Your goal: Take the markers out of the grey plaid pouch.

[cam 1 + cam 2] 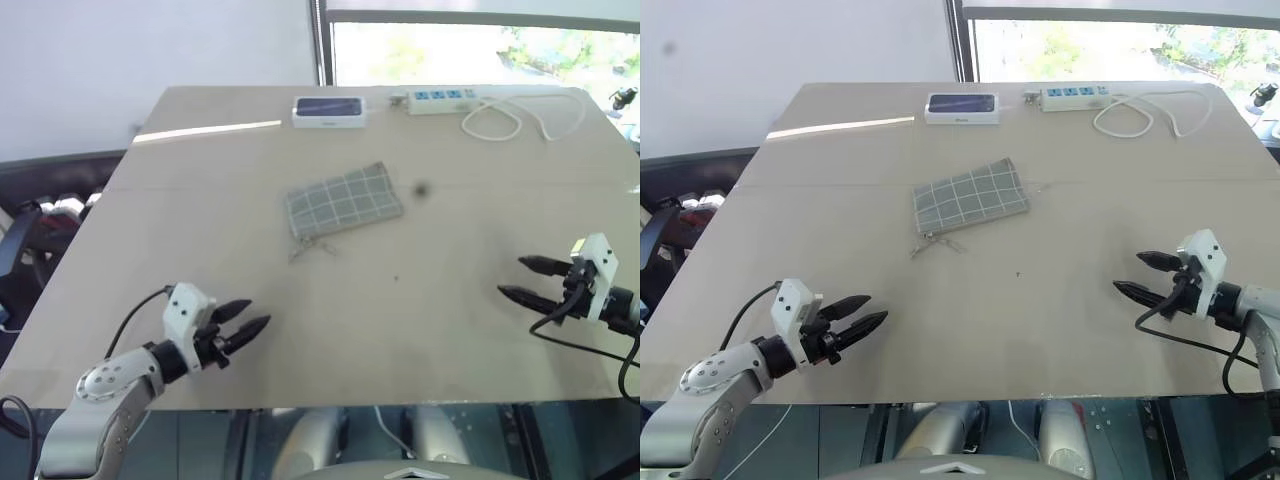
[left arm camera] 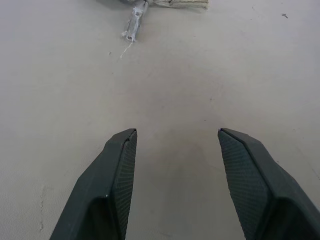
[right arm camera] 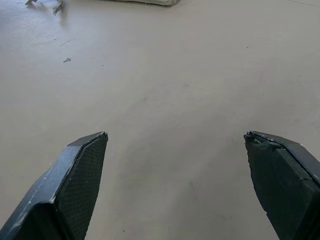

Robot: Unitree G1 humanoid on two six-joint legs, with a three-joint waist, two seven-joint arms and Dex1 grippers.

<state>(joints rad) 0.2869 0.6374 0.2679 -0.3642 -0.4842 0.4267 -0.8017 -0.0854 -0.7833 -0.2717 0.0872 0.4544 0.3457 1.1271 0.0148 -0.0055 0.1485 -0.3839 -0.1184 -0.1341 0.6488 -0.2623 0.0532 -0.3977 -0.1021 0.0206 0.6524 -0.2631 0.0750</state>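
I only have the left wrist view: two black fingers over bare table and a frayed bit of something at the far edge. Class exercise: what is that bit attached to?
Observer: It is the zipper pull of the grey plaid pouch, lying flat mid-table.
Operator: Any markers out yet?
Observer: None visible on the table; the pouch looks closed.
Operator: Where is the other hand?
Observer: The right hand hovers open near the table's right edge, empty. Your left hand is open and empty too.
Operator: Anything beyond the pouch?
Observer: A white box with a dark top and a power strip.

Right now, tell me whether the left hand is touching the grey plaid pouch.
Apart. The left eye view shows bare table between the left hand and the grey plaid pouch.
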